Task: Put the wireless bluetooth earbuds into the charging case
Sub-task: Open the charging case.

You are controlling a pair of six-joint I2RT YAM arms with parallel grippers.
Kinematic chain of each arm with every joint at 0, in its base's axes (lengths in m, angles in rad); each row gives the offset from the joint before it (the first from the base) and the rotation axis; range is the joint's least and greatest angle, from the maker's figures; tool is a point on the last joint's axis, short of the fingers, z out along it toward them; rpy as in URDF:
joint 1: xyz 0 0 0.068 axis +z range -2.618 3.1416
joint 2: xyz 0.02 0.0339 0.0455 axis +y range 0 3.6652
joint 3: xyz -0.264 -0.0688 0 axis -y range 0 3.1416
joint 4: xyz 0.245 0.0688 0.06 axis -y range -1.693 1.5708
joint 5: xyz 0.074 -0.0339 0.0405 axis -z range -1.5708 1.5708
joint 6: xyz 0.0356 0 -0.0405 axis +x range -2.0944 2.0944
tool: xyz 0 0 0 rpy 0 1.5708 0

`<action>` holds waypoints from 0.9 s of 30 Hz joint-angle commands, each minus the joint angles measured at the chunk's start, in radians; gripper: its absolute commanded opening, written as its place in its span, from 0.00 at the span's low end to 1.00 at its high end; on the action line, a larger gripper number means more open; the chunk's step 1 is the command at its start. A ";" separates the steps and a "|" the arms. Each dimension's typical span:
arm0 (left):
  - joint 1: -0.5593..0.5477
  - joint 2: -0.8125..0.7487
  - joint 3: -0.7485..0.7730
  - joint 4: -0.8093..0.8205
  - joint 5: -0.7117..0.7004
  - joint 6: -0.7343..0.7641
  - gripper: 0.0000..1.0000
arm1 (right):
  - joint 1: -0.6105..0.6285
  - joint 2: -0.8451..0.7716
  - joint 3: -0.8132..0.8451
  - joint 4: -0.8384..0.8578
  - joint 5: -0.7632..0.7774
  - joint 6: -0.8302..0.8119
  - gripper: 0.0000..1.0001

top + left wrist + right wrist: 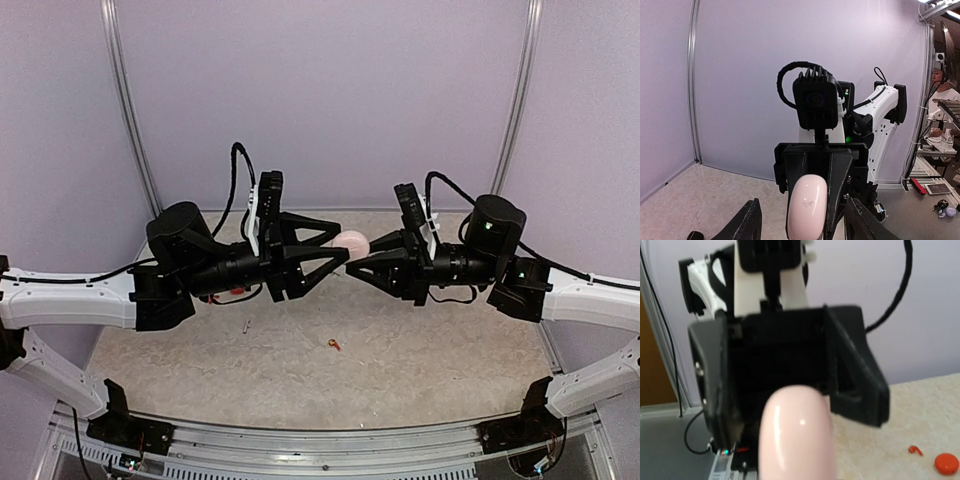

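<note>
Left gripper [342, 243]: jaws part open, gripping nothing; its black fingers [747, 222] stood on either side of the case, and contact could not be told.
Right gripper [365, 250]: clamped on the pink charging case [351, 243], facing the left gripper head-on.
Pink charging case: held above the table [430, 360] between the two arms, its rounded end [807, 205] pointing at the left wrist camera and a faint logo showing.
Red-orange earbud [333, 345]: lay on the table at 6 o'clock from the case, well apart from both grippers.
Orange round piece [946, 463]: in the right wrist view, just beside the earbud [914, 450] at its 4 o'clock, not touching.
</note>
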 commanded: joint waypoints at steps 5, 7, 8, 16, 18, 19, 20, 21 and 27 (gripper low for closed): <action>0.010 0.023 0.073 -0.062 -0.059 -0.030 0.54 | 0.012 -0.025 0.018 -0.063 -0.002 -0.073 0.07; 0.021 0.025 0.076 -0.061 -0.064 -0.043 0.54 | 0.013 -0.027 0.016 -0.073 -0.004 -0.085 0.06; 0.028 0.025 0.076 -0.057 -0.064 -0.051 0.54 | 0.013 -0.028 0.016 -0.082 -0.003 -0.092 0.06; 0.070 0.022 0.085 -0.075 -0.087 -0.066 0.54 | 0.013 -0.039 0.000 -0.084 -0.003 -0.097 0.05; 0.080 0.013 0.085 -0.088 -0.073 -0.055 0.55 | 0.013 -0.042 -0.002 -0.089 0.010 -0.096 0.05; 0.082 0.008 0.082 -0.092 -0.045 -0.037 0.56 | 0.012 -0.043 -0.001 -0.095 0.020 -0.096 0.04; 0.079 -0.004 0.077 -0.095 -0.013 -0.012 0.58 | 0.013 -0.044 -0.001 -0.100 0.031 -0.097 0.04; 0.070 -0.011 0.070 -0.103 0.020 0.022 0.59 | 0.013 -0.047 -0.002 -0.103 0.042 -0.097 0.04; 0.042 -0.012 0.081 -0.161 0.101 0.065 0.63 | 0.013 -0.037 0.005 -0.110 0.064 -0.097 0.04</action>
